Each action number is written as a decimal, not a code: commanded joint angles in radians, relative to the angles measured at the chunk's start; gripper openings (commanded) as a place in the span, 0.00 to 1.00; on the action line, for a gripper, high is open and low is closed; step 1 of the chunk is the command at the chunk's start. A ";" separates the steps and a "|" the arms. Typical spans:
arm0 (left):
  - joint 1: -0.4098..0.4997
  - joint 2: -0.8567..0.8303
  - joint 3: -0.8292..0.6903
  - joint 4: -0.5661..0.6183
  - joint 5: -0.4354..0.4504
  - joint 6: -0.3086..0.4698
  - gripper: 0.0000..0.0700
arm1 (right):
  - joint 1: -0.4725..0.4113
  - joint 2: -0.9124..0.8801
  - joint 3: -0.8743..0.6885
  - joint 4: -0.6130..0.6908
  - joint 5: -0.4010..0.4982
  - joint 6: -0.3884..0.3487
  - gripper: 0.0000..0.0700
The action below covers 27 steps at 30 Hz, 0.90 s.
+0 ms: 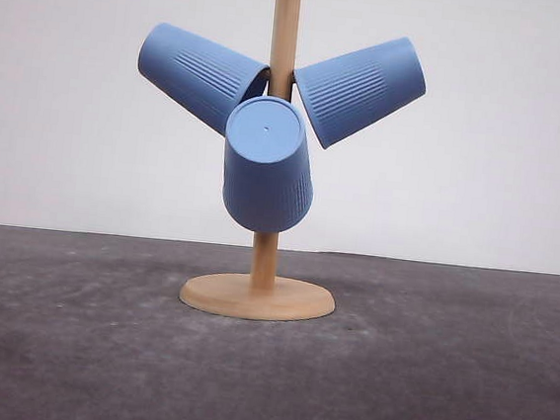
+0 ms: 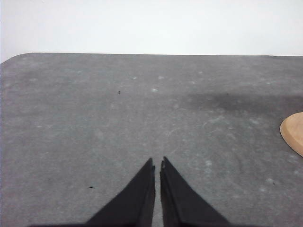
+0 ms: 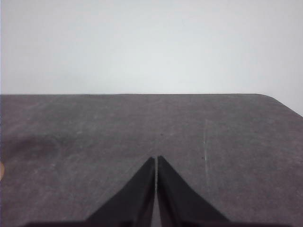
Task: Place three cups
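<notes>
Three light-blue ribbed cups hang upside down on the pegs of a wooden stand (image 1: pixel 264 258) in the front view: one cup (image 1: pixel 199 73) points up-left, a second cup (image 1: pixel 361 87) points up-right, and the third cup (image 1: pixel 267 164) faces the camera with its flat base forward. My left gripper (image 2: pixel 157 163) is shut with nothing between its black fingers, low over bare grey table. The stand's round base edge (image 2: pixel 294 132) shows off to its side. My right gripper (image 3: pixel 156 160) is likewise shut and holds nothing above the table.
The dark grey table (image 1: pixel 69 339) spreads wide around the stand's round base (image 1: pixel 257 297). A plain white wall stands behind it. The table's far edge and rounded corners appear in both wrist views.
</notes>
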State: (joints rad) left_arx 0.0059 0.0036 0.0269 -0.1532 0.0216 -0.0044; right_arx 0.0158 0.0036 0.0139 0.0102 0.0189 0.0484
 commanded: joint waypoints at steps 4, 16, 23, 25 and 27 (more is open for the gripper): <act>0.000 0.000 -0.014 0.012 -0.003 -0.008 0.00 | 0.000 0.000 -0.002 0.011 -0.001 -0.014 0.00; 0.000 0.000 -0.014 0.012 -0.003 -0.008 0.00 | 0.000 0.000 -0.002 0.011 0.000 -0.014 0.00; 0.000 0.000 -0.014 0.012 -0.003 -0.008 0.00 | 0.000 0.000 -0.002 0.011 0.000 -0.014 0.00; 0.000 0.000 -0.014 0.012 -0.003 -0.008 0.00 | 0.000 0.000 -0.002 0.011 0.000 -0.014 0.00; 0.000 0.000 -0.014 0.012 -0.003 -0.008 0.00 | 0.000 0.000 -0.002 0.011 0.000 -0.014 0.00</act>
State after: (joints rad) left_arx 0.0059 0.0036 0.0269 -0.1532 0.0216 -0.0044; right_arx 0.0157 0.0036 0.0139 0.0109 0.0189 0.0475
